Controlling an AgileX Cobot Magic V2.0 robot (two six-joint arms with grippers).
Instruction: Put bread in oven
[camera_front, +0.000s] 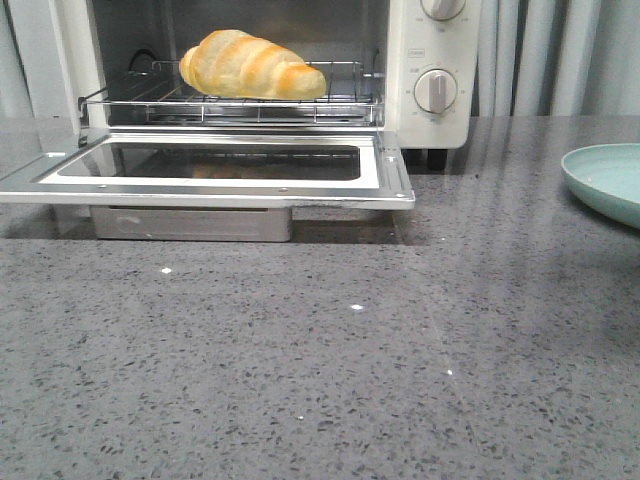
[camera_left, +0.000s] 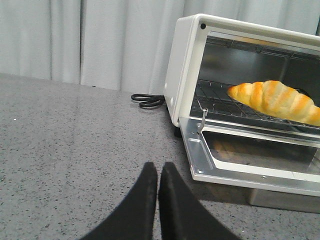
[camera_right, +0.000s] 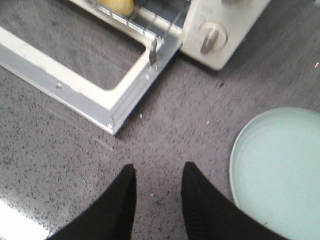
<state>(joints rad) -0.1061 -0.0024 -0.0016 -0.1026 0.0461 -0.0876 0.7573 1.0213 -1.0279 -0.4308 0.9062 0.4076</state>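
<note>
The bread (camera_front: 252, 66), a golden croissant-shaped roll, lies on the wire rack (camera_front: 230, 103) inside the cream-white oven (camera_front: 430, 60). The oven door (camera_front: 210, 170) hangs open, flat over the counter. The bread also shows in the left wrist view (camera_left: 277, 100) and partly in the right wrist view (camera_right: 117, 6). My left gripper (camera_left: 158, 167) is shut and empty above the counter, left of the door (camera_left: 250, 160). My right gripper (camera_right: 158, 169) is open and empty above the counter, near the door's right corner (camera_right: 112, 125). Neither gripper shows in the front view.
A pale green plate (camera_front: 610, 180) sits on the grey speckled counter to the right of the oven, close beside my right gripper (camera_right: 280, 170). A black cord (camera_left: 147, 101) lies behind the oven's left side. Grey curtains hang behind.
</note>
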